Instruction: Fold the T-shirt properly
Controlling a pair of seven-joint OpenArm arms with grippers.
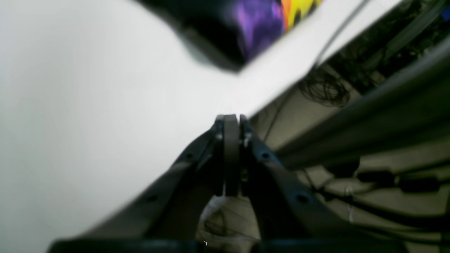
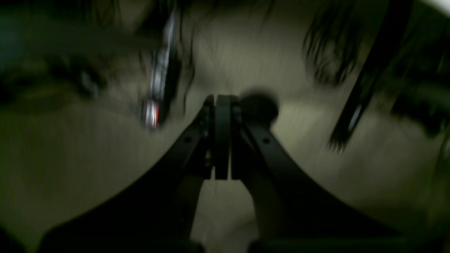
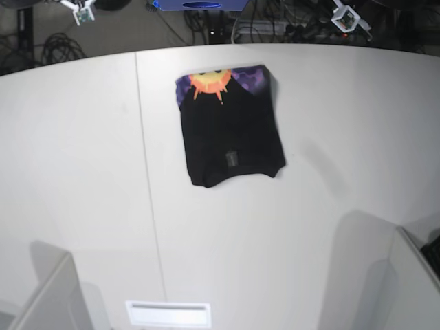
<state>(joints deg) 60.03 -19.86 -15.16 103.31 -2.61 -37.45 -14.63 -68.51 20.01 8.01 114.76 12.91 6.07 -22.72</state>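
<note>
The big black cloth T-shirt (image 3: 232,130) with its purple, orange and yellow sun print lies folded into a neat block on the wide white table (image 3: 82,172), near the far edge; both pincers are well away from it; the left gripper (image 1: 231,121) is pressed tight together with nothing in it, past the table's edge; the right gripper (image 2: 222,102) is also squeezed together and empty, over a dim floor with dark tangled cables (image 2: 328,49).

T-shirt (image 3: 231,130) folded flat on table (image 3: 82,172), nr far edge, cables (image 3: 41,45) behind
</note>
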